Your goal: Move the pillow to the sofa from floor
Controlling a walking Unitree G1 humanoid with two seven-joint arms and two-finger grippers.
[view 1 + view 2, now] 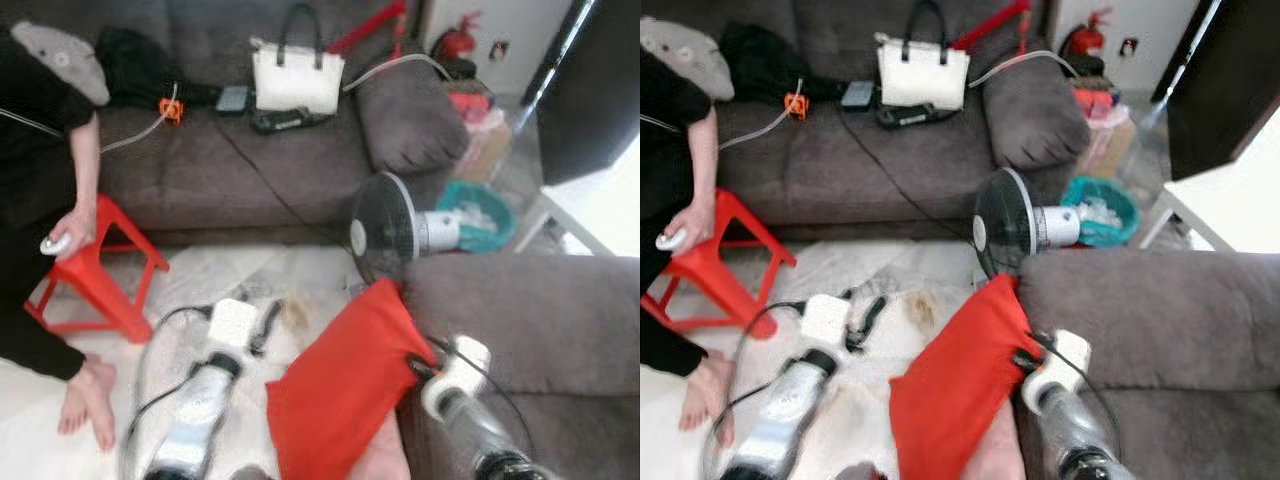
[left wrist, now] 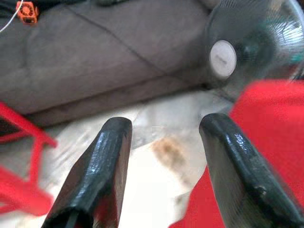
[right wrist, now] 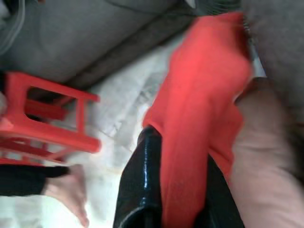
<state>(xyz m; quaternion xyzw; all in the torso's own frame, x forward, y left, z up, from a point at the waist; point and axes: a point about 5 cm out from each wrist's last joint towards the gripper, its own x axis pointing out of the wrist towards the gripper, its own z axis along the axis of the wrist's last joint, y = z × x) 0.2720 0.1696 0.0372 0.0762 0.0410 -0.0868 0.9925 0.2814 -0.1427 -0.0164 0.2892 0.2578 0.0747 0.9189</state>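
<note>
Head views: red pillow (image 1: 340,395) hangs off the floor, leaning vs. the near sofa section (image 1: 540,320); right gripper (image 1: 418,365) pinches its upper right edge, beside the sofa arm. Left gripper (image 1: 262,328) sits low over the pale floor, apart from the pillow. Fan (image 1: 385,230) lies just behind; person w/ red stool (image 1: 95,275) at far left. Left wrist view: fingers (image 2: 102,161) spread wide, nothing between; pillow edge (image 2: 266,142) off to one side. Right wrist view: fingers (image 3: 142,185) clamped on a fold of red fabric (image 3: 199,104). Judged soft, light, floppy; cloth bunches, so an edge pinch sags. A deeper hold nr. the corner seam should carry better.
</note>
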